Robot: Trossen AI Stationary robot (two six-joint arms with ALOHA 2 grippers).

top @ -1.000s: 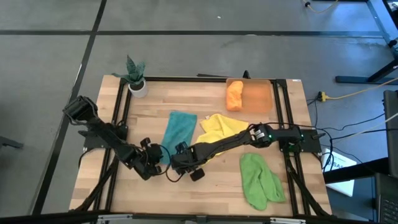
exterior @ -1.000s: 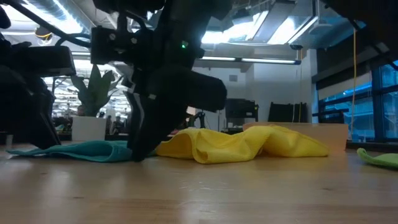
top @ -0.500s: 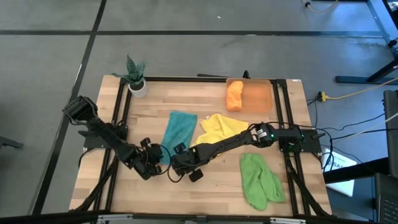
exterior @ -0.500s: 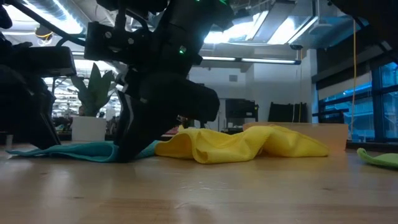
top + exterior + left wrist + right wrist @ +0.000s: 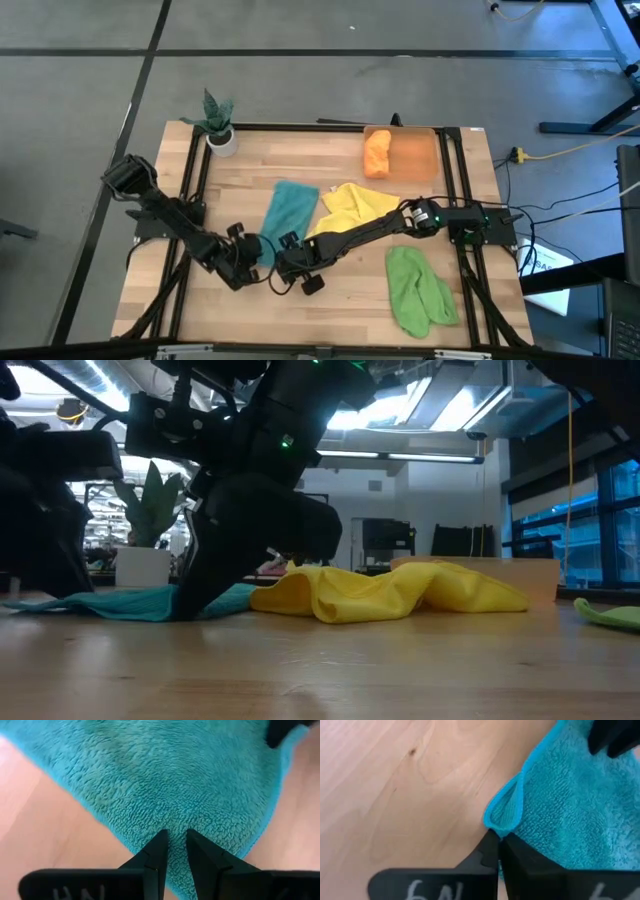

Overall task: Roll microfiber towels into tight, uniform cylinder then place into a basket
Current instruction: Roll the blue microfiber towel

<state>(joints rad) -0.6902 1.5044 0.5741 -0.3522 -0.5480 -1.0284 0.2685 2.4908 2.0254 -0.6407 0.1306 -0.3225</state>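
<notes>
So, teal towel (image 5: 288, 207) flat on table (image 5: 340, 290), near edge pinched by one: right end effector (image 5: 498, 839) clamps folded hem, left end effector (image 5: 175, 837) slightly open at pile beside it.

My left arm reaches in low from the counter's left edge, its left pincer (image 5: 243, 262) angled down with the fingers (image 5: 159, 851) nearly together, a narrow gap between them. My right arm stretches across from the right side; the right pincer (image 5: 287, 266) is closed, tips (image 5: 490, 845) pressed together.
</notes>
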